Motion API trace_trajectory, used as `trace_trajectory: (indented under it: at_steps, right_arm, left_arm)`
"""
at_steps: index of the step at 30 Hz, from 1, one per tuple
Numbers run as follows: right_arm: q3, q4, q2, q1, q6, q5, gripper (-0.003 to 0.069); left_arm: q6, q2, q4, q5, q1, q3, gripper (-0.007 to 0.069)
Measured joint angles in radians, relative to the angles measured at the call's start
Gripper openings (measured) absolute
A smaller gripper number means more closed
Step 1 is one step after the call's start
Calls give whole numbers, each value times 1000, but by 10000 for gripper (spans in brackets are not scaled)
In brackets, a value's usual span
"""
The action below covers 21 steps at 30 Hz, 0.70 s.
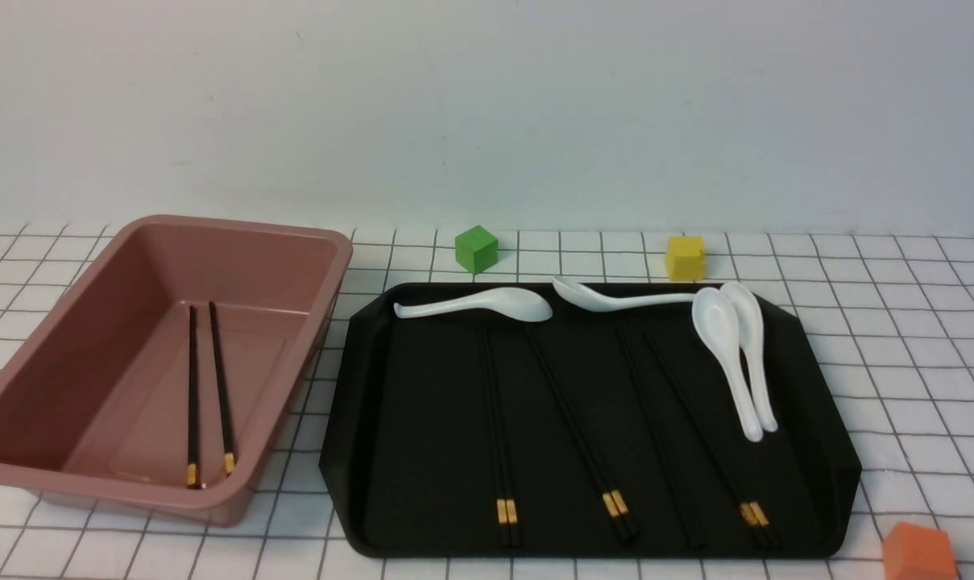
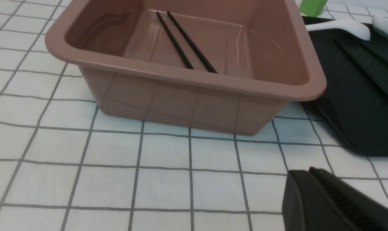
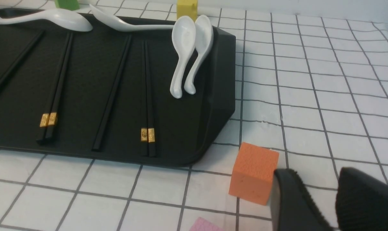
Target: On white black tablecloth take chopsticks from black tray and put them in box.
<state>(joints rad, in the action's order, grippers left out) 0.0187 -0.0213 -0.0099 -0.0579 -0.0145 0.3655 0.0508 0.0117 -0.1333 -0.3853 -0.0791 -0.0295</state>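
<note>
1. On the tablecloth: black tray at centre-right, box just beside its left edge, a narrow strip of cloth between them.
2. Inside the box: one pair of chopsticks, flat on the floor, long axis running near to far, gold-banded thick ends toward the robot, tips toward the far wall.
3. On the tray: left pair, middle pair and right pair, all lengthwise near to far, gold bands at the near rim, tips fanning slightly leftward at the far end; one more dark stick lying alone between middle and right pairs.
4. Along the far rim: white spoons, two nested at right, two lying crosswise.
5. Beyond the tray: green cube and yellow cube; orange cube off the near right corner, just beside the right gripper.
6. Right gripper fingers spread, nothing between them, low over open cloth.
7. Left gripper near the box's near wall, fingers pressed together, empty.
8. Open cloth wide to the right of the tray and before the box.
</note>
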Motion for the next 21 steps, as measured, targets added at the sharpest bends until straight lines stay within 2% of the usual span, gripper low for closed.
trace_trajectory:
  at_steps: [5,11,21]
  right_arm:
    - [0,0,0,0,0,0,239]
    - [0,0,0,0,0,0,239]
    - [0,0,0,0,0,0,239]
  left_arm:
    - [1,0,0,-7,0,0,27]
    - [62,0,0,-9,0,0,31]
    - [72,0,0,-11,0,0,40]
